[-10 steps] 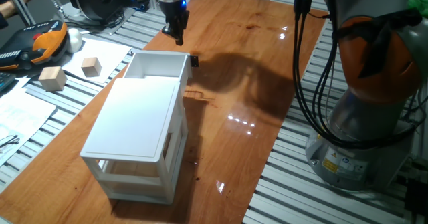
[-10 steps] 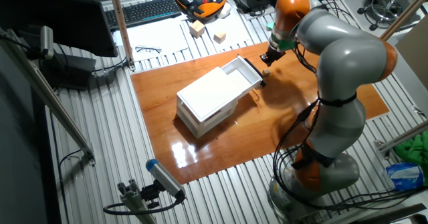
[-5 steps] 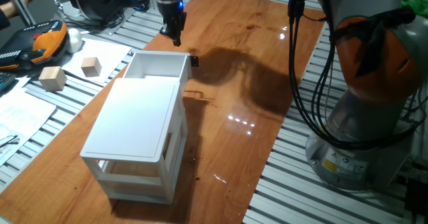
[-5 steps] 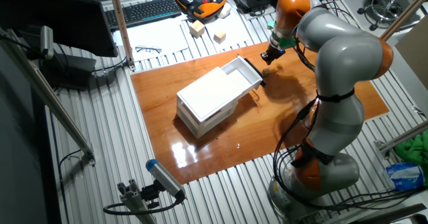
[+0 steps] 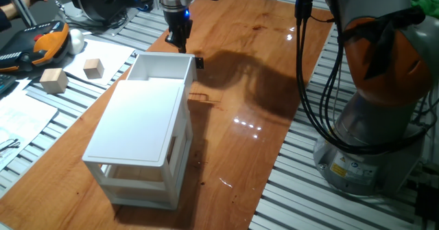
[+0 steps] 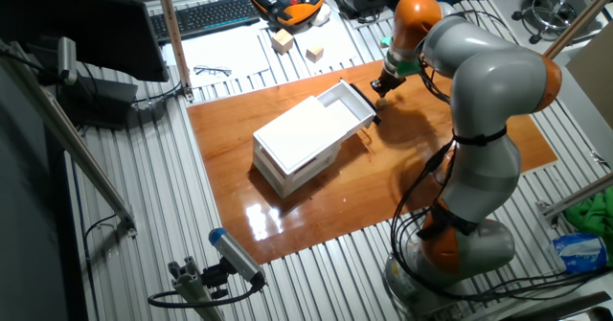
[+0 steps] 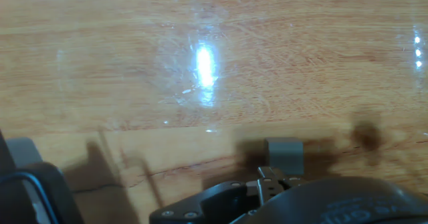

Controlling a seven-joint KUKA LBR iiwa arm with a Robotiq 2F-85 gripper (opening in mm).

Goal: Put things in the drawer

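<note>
The white cabinet (image 5: 140, 130) stands on the wooden board with its top drawer (image 5: 186, 71) pulled out; the black knob (image 5: 199, 62) faces the arm. My gripper (image 5: 180, 43) hangs just beyond the drawer's front edge, low over the board, fingers close together. The other fixed view shows it (image 6: 379, 88) beside the drawer (image 6: 347, 105). In the hand view a small pale cube (image 7: 284, 154) sits at the fingertips, blurred, with shadow on both sides; it is not held. The cube can just be made out in the other fixed view.
Two larger pale wooden blocks (image 5: 53, 80) (image 5: 94, 67) lie on papers left of the board. An orange-and-black pendant (image 5: 48, 41) lies behind them. The arm's base (image 5: 374, 120) and hanging cables (image 5: 309, 65) stand at the right.
The gripper has shifted slightly towards the drawer's front edge. The cabinet and drawer have not moved.
</note>
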